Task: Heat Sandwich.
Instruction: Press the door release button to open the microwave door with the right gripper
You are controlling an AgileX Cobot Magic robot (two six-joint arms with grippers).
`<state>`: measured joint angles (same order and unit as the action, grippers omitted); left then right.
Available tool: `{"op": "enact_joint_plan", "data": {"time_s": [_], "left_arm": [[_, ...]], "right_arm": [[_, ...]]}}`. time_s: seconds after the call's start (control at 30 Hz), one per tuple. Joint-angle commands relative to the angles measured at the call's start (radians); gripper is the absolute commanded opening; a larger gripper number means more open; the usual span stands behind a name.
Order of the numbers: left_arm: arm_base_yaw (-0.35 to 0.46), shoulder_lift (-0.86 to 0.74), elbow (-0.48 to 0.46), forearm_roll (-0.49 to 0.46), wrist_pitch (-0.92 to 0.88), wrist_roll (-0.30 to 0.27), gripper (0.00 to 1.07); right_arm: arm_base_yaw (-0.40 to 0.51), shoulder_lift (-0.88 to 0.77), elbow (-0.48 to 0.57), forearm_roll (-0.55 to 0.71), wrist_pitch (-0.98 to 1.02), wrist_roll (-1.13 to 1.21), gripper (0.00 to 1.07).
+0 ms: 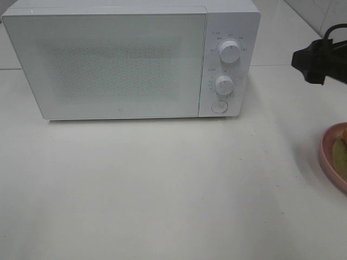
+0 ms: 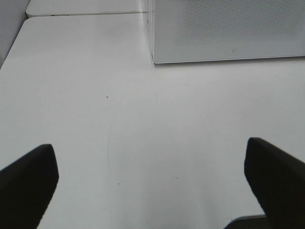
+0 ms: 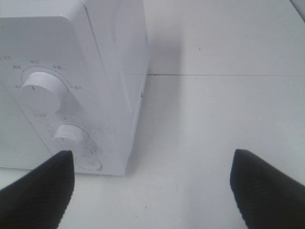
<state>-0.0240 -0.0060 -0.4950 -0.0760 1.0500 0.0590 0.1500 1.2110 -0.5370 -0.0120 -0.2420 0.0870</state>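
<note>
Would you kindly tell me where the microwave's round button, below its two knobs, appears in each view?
Exterior high: the round button sits at the front panel's lower right corner, under the lower knob.
Left wrist: not in it; only the door's lower corner shows.
Right wrist: the round button lies just under the lower knob, by the cabinet's front corner.
Shared landmark: the microwave, seen in all three.

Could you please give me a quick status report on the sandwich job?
Left end effector open, empty. Right end effector open, empty, by the microwave knobs. Sandwich on pink plate, far right, untouched. Microwave door shut, in the way.
</note>
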Motion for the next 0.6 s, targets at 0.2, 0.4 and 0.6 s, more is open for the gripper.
{"op": "enact_joint_plan", "data": {"time_s": [0.2, 0.4, 0.6], "left_arm": [[-0.004, -0.020, 0.004, -0.008, -0.014, -0.002, 1.00], [-0.004, -0.020, 0.004, -0.008, -0.014, -0.002, 1.00], [-0.004, -0.020, 0.004, -0.008, -0.014, -0.002, 1.00]], "right_arm": [[0.143, 0.109, 0.055, 0.289, -0.247, -0.249, 0.85], [0.308, 0.193, 0.084, 0.557, -0.453, -0.466, 0.85], [0.458, 0.277, 0.086, 0.751, -0.618, -0.530, 0.84]]}}
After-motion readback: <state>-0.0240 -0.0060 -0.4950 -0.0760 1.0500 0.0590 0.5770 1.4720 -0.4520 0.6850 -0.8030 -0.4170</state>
